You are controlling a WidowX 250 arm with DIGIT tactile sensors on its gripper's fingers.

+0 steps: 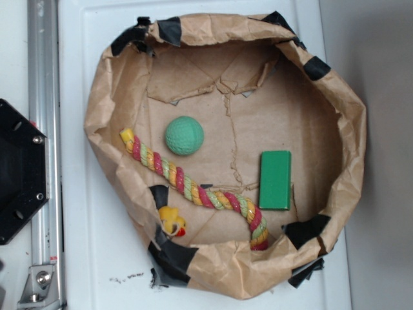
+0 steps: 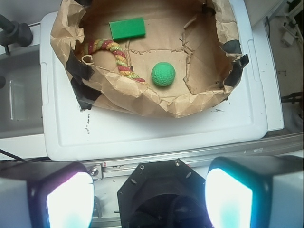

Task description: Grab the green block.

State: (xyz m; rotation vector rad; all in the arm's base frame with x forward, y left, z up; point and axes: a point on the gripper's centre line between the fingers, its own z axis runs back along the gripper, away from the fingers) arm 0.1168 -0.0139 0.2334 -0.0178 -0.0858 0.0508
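1. A white plastic lid (image 1: 193, 19) serves as the work surface, and a crumpled brown paper basin (image 1: 352, 129), patched with black tape, is seen resting on it.
2. In the exterior view, the green block (image 1: 275, 179) is found lying flat on the basin floor at about 4 o'clock, close to the right-hand wall.
3. A teal-green dimpled ball (image 1: 184, 135) is spotted near the centre, well apart from the block.
4. A red, yellow and green braided rope (image 1: 193, 187) is laid from 9 to 5 o'clock, ending just beside the block.
5. A small yellow duck toy (image 1: 171, 221) is tucked at 7 o'clock against the wall.
6. In the wrist view, the gripper (image 2: 149, 197) is seen spread wide and empty, hanging outside the basin, well apart from the block.
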